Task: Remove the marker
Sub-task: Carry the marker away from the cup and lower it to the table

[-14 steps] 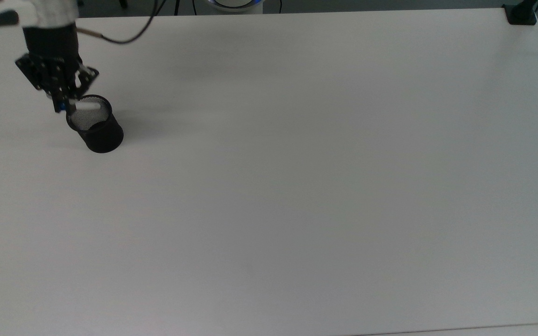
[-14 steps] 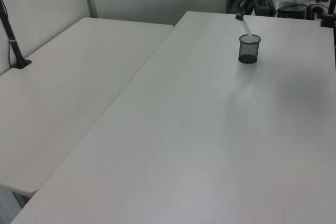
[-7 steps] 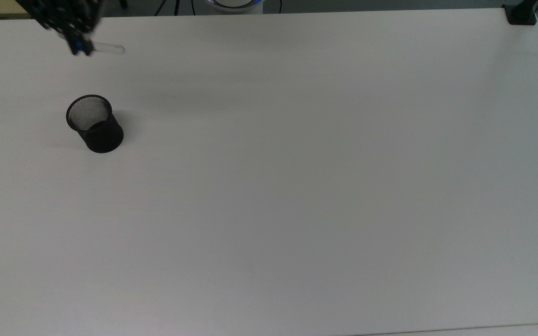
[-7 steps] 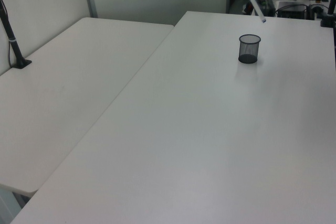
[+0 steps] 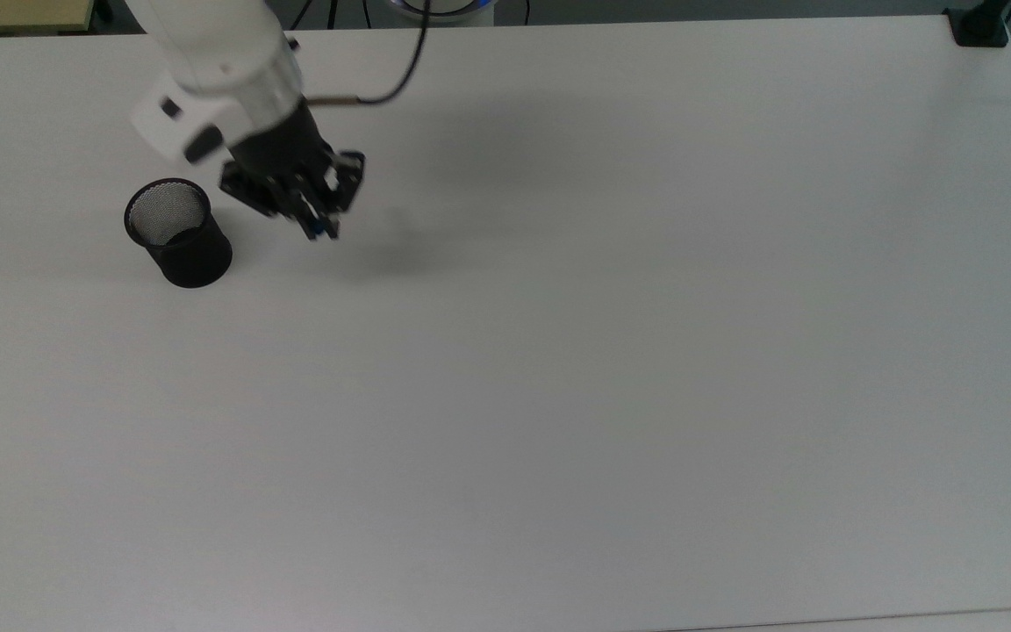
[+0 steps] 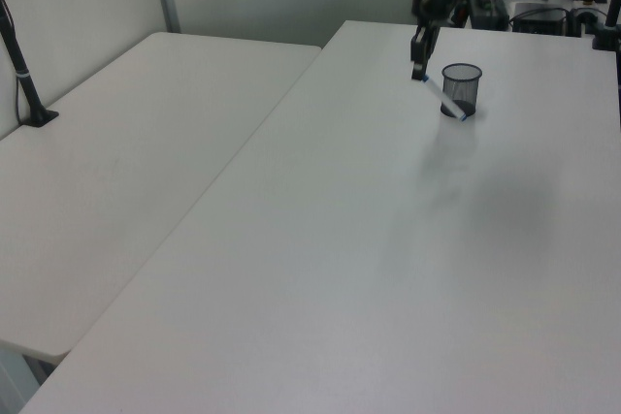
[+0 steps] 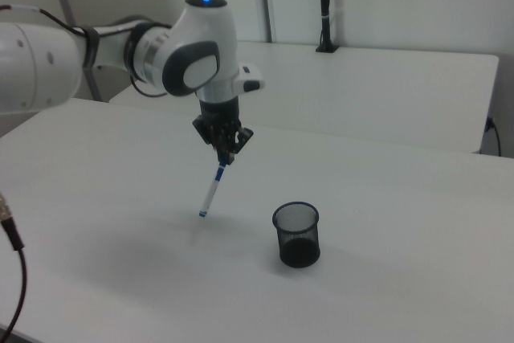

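My gripper point(image 5: 317, 221) hangs over the white table point(image 5: 558, 369), a little to the top view's right of the black mesh cup point(image 5: 177, 233). It is shut on the blue top end of the marker point(image 7: 211, 192). The white barrel slants down from the fingers, and its blue lower tip stays just above the table. In the right view the gripper point(image 7: 224, 158) and marker are left of the cup point(image 7: 296, 234), well apart from it. In the left view the marker point(image 6: 444, 99) crosses in front of the cup point(image 6: 462, 90) below the gripper point(image 6: 420, 72). From above, the cup looks empty.
A black clamp point(image 5: 979, 26) sits on the table's far right corner in the top view. The arm's cable point(image 5: 383, 88) loops behind the wrist. A second white table point(image 6: 126, 143) adjoins in the left view, with a black post point(image 6: 24, 75) clamped on it.
The marker was lifted out of the cup, carried high toward the table's back edge, then brought down to the top view's right of the cup, still gripped. The cup stayed put.
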You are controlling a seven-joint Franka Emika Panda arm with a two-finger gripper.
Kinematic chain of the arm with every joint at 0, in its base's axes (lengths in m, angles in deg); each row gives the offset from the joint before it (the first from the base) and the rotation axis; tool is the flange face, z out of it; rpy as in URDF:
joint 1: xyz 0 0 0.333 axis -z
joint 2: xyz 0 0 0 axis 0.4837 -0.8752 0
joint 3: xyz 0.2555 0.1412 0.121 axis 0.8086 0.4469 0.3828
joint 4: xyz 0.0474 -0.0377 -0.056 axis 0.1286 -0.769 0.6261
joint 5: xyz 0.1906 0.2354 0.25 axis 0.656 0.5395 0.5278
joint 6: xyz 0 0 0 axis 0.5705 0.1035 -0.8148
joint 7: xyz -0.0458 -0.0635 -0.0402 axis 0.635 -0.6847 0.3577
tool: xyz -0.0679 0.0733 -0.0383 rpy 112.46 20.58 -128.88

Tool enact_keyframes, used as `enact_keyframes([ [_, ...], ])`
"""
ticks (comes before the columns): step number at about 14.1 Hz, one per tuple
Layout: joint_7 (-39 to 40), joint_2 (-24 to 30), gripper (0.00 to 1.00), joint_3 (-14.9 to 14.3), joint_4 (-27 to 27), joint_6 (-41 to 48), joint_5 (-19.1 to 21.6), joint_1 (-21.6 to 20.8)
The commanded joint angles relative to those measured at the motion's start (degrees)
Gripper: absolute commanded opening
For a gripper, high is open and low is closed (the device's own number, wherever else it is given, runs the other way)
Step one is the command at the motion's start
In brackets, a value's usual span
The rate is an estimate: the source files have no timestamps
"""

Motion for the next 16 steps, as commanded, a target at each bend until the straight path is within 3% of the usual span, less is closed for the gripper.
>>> enact_keyframes([
  [1, -3.0, -6.5, 0.01, -0.7, 1.2, -8.0, 0.0, -4.0],
  [3, -3.6, -8.8, 0.01, -0.7, 1.1, -10.0, -0.8, -5.5],
  [6, -10.4, -12.5, 0.02, -0.7, 0.9, -16.0, -6.2, -7.0],
  [8, -13.4, -13.4, 0.15, -0.6, 0.8, -17.3, -9.4, -7.6],
  [10, -13.5, -13.4, 0.62, -0.5, 0.8, -17.3, -9.4, -7.6],
  [11, -13.6, -13.3, 0.95, -0.5, 0.8, -17.1, -9.5, -7.6],
  [12, -13.6, -13.2, 1.0, -0.4, 0.9, -16.9, -9.6, -7.7],
  [14, -13.7, -11.5, 1.0, -0.3, 1.1, -16.2, -9.5, -7.6],
  [16, -14.5, -6.9, 1.0, -0.3, 1.3, -10.2, -9.4, -7.0],
])
